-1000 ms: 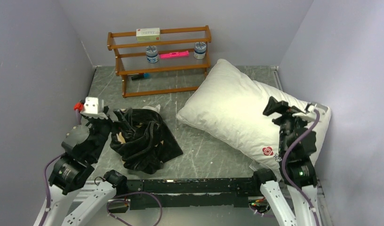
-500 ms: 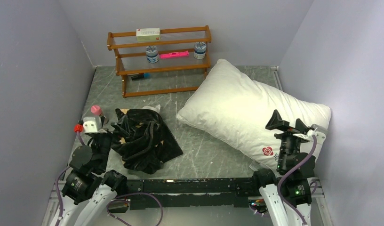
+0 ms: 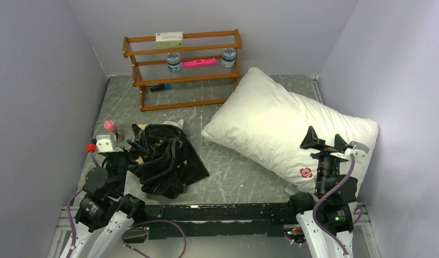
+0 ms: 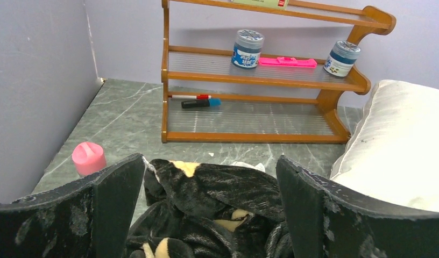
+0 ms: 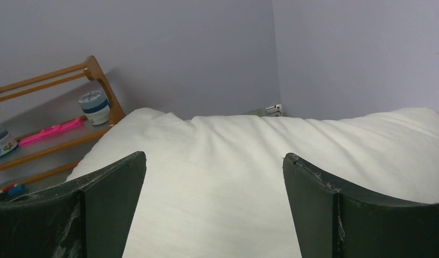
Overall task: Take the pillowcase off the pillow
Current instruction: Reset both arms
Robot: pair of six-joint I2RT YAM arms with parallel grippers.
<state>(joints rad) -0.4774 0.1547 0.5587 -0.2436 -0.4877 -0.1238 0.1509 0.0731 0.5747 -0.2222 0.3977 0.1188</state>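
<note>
The pillowcase, black plush with tan motifs, lies crumpled in a heap on the left of the table, apart from the pillow. The white pillow lies bare and slantwise on the right, its red logo at the near end. My left gripper stands open at the heap's left near edge; in the left wrist view the pillowcase lies just beyond the left gripper, which holds nothing. My right gripper hangs open over the pillow's near right end; the pillow fills the right wrist view past the empty right gripper.
A wooden shelf rack stands at the back with two jars, a pink tool, a box on top and markers below. A small pink-capped thing stands left of the heap. Grey walls close in on both sides and behind.
Both arms drew back toward the near edge. The left gripper pulled back and down from the heap's left side, uncovering the pink-capped thing. The right gripper retreated along the pillow's near end.
</note>
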